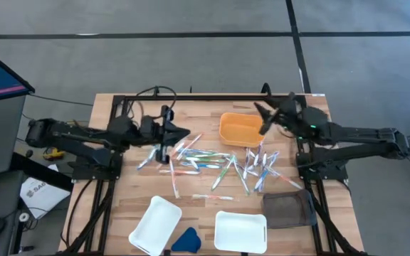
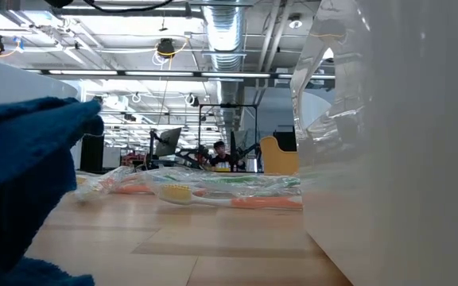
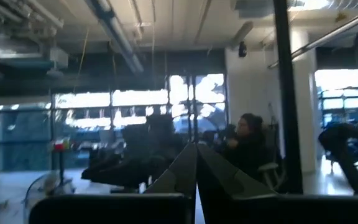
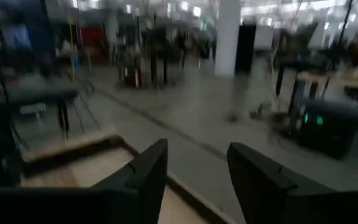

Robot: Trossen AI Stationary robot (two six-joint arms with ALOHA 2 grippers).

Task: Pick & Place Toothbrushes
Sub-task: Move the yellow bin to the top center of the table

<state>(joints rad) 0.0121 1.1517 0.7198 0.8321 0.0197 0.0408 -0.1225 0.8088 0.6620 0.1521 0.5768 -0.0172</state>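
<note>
The toothbrushes (image 1: 216, 165) were seen scattered across the middle of the table (image 1: 123, 195), just in front of the orange bin (image 1: 240, 129); none were seen in the two white trays (image 1: 239, 231) at the table's near edge. The left end effector (image 1: 179, 132) was held above the heap's edge farthest from the bin, fingers pressed together, nothing visibly held. The right end effector (image 1: 264, 118) was raised beside the bin, jaws parted and empty. No pick was judged to be under way. For a clean pick, the left fingers would have to be opened first, one outlying brush chosen rather than the tangle, and the jaws set across its handle before descent.
</note>
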